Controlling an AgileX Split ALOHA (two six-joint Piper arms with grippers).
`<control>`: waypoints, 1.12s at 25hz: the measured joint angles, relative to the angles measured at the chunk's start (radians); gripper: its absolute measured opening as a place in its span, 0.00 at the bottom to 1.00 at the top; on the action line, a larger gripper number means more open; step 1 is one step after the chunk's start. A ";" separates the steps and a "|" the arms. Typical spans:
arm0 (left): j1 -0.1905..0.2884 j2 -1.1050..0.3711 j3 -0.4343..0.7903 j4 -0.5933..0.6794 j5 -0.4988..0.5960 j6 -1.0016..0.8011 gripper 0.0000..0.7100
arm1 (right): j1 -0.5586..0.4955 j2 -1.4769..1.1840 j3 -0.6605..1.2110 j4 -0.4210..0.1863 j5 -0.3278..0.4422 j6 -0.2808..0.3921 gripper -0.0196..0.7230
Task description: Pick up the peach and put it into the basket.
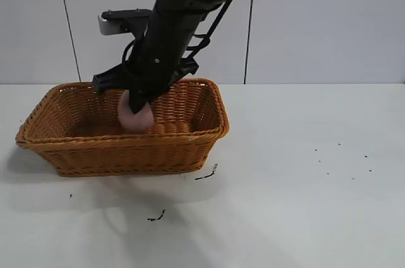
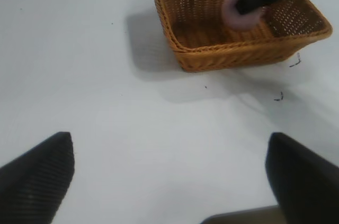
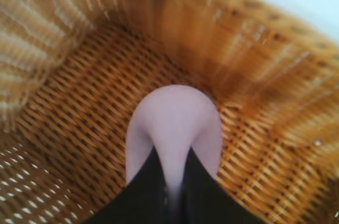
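The orange-brown wicker basket [image 1: 183,147] stands on the white table at the left. My right gripper [image 1: 137,104] reaches down into it and is shut on the dusty-pink peach [image 1: 135,117], held just above the basket floor. In the right wrist view the peach [image 3: 172,121] is squeezed between my two black fingers [image 3: 145,181] over the woven floor [image 3: 69,128]. The left wrist view shows the basket [image 2: 212,57] far off with the peach [image 2: 235,15] in it. My left gripper [image 2: 169,176] is open and empty over bare table, away from the basket.
Small dark scuff marks [image 1: 207,174] lie on the table in front of the basket and at the right. White table surface stretches to the right of the basket. A grey wall stands behind.
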 joint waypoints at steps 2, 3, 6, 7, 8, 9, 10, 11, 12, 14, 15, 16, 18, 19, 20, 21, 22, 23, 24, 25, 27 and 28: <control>0.000 0.000 0.000 0.000 0.000 0.000 0.98 | 0.000 0.000 -0.004 0.000 0.002 0.000 0.37; 0.000 0.000 0.000 0.000 0.000 0.000 0.98 | 0.000 0.000 -0.009 0.000 0.007 0.000 0.51; 0.000 0.000 0.000 0.000 0.000 0.000 0.98 | 0.000 0.000 -0.054 -0.001 0.056 0.000 0.83; 0.000 0.000 0.000 0.000 0.000 0.000 0.98 | 0.000 0.000 -0.082 -0.001 0.081 0.000 0.89; 0.000 0.000 0.000 0.000 0.000 0.000 0.98 | 0.000 0.000 -0.118 -0.001 0.109 0.000 0.91; 0.000 0.000 0.000 0.000 0.000 0.000 0.98 | 0.000 0.000 -0.160 -0.001 0.136 0.000 0.93; 0.000 0.000 0.000 0.000 0.000 0.000 0.98 | 0.000 0.000 -0.199 -0.001 0.172 0.000 0.94; 0.000 0.000 0.000 0.000 0.000 0.000 0.98 | 0.000 0.000 -0.249 -0.001 0.213 0.000 0.95; 0.000 0.000 0.000 0.000 0.000 0.000 0.98 | 0.000 -0.001 -0.300 -0.002 0.258 0.000 0.95; 0.000 0.000 0.000 0.000 0.000 0.000 0.98 | -0.003 -0.002 -0.388 -0.011 0.334 0.000 0.95; 0.000 0.000 0.000 0.000 0.000 0.000 0.98 | -0.008 -0.003 -0.430 -0.018 0.368 0.000 0.95; 0.000 0.000 0.000 0.000 0.000 0.000 0.98 | -0.017 -0.004 -0.464 -0.022 0.392 0.000 0.95; 0.000 0.000 0.000 0.000 0.000 0.000 0.98 | -0.046 -0.009 -0.501 -0.029 0.424 0.006 0.96; 0.000 0.000 0.000 0.000 0.000 0.000 0.98 | -0.069 -0.014 -0.509 -0.032 0.434 0.008 0.96; 0.000 0.000 0.000 0.000 0.000 0.000 0.98 | -0.096 -0.019 -0.514 -0.036 0.445 0.011 0.96; 0.000 0.000 0.000 0.000 0.000 0.000 0.98 | -0.122 -0.021 -0.514 -0.039 0.454 0.011 0.96; 0.000 0.000 0.000 0.000 0.000 0.000 0.98 | -0.155 -0.023 -0.516 -0.040 0.465 0.011 0.96; 0.000 0.000 0.000 0.000 0.000 0.000 0.98 | -0.192 -0.023 -0.516 -0.043 0.473 0.011 0.96; 0.000 0.000 0.000 0.000 0.000 0.000 0.98 | -0.229 -0.023 -0.516 -0.046 0.481 0.011 0.96; 0.000 0.000 0.000 0.000 0.000 0.000 0.98 | -0.261 -0.023 -0.512 -0.048 0.489 0.011 0.96; 0.000 0.000 0.000 0.000 0.000 0.000 0.98 | -0.339 -0.023 -0.510 -0.051 0.501 0.011 0.96; 0.000 0.000 0.000 0.000 0.000 0.000 0.98 | -0.372 -0.023 -0.510 -0.053 0.502 0.011 0.96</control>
